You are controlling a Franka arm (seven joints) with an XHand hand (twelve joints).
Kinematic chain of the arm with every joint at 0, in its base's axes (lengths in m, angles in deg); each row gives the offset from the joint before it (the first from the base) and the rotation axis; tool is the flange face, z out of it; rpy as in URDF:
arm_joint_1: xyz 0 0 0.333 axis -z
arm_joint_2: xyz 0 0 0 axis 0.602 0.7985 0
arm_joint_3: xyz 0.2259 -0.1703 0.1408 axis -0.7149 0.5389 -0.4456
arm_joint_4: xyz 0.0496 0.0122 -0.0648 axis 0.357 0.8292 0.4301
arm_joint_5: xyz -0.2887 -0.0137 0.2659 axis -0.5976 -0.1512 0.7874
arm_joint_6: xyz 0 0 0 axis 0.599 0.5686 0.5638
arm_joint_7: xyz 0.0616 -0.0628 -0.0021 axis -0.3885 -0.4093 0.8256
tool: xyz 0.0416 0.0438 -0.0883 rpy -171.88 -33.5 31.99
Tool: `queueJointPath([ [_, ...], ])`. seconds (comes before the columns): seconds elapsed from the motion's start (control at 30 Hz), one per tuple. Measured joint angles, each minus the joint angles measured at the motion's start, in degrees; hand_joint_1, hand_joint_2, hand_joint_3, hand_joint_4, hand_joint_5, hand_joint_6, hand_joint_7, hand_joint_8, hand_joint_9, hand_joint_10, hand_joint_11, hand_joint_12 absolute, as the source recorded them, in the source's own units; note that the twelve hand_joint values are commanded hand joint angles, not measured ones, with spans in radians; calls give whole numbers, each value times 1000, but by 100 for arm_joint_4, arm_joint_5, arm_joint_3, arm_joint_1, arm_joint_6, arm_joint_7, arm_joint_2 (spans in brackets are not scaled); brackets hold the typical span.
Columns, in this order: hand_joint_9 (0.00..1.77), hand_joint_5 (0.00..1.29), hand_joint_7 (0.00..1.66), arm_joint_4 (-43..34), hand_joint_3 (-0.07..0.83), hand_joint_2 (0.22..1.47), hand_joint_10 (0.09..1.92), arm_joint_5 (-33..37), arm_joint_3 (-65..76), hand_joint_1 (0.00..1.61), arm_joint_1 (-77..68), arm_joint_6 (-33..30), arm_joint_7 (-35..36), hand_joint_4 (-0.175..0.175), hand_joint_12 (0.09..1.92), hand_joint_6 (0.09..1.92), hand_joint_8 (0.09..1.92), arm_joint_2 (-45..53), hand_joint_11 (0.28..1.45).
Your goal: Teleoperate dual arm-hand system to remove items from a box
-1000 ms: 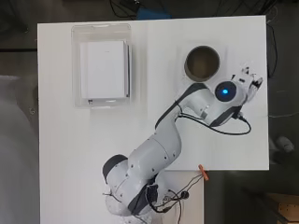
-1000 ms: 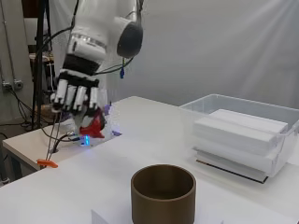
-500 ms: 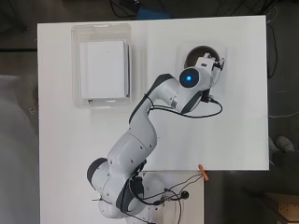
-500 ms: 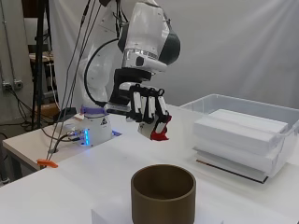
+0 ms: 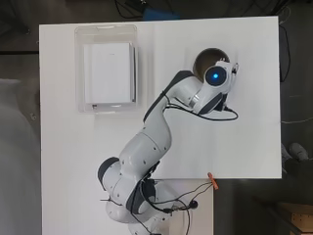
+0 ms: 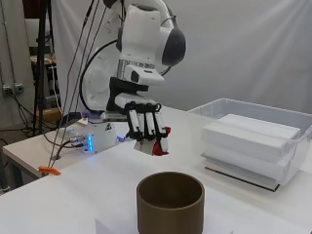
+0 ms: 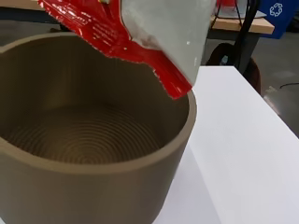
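Packet vs. pot: I hold the red and white packet (image 6: 158, 145) above the brown pot (image 6: 170, 203). In the side view it hangs over the pot's far rim, higher than the rim and apart from it. In the wrist view its torn red corner (image 7: 175, 86) points down across the open mouth toward the ribbed floor inside.

My fingers: my fingers (image 6: 145, 125) are curled downward and pinch the packet at its upper part; my hand (image 6: 144, 127) points down at the desk (image 5: 244, 147).

Direction of the coming move: as I judge it, the packet needs to travel straight down and a little toward the pot's middle before I let go, since it sits nearer the rim than the centre.

Long axis: the packet hangs roughly upright, its long side running from my fingers to its lower corner.

Nearest hand: mine is the only one here.

Box: the clear plastic box (image 5: 104, 33) stands well apart from the pot, on the other side of the desk in the overhead view.

Count, packets: one, in my grasp.

Count, pots: one, with nothing visible inside.

Count, boxes: one, holding a stack of flat white slabs (image 6: 249, 142); I cannot tell their exact number.
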State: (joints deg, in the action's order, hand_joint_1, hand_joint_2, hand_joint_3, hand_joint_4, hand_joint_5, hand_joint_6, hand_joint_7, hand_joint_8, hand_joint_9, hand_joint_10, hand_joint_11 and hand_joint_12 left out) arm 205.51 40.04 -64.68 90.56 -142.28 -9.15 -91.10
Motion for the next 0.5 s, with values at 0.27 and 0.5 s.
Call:
queueJointPath([
  [0.27,480,314,444,-990,-12,863,219,380,-682,313,1336,904,269,111,183,87,165,-704,458],
  [0.5,421,279,340,-1639,-18,779,87,-50,-1110,265,1864,1410,-128,164,87,87,87,-1270,434],
])
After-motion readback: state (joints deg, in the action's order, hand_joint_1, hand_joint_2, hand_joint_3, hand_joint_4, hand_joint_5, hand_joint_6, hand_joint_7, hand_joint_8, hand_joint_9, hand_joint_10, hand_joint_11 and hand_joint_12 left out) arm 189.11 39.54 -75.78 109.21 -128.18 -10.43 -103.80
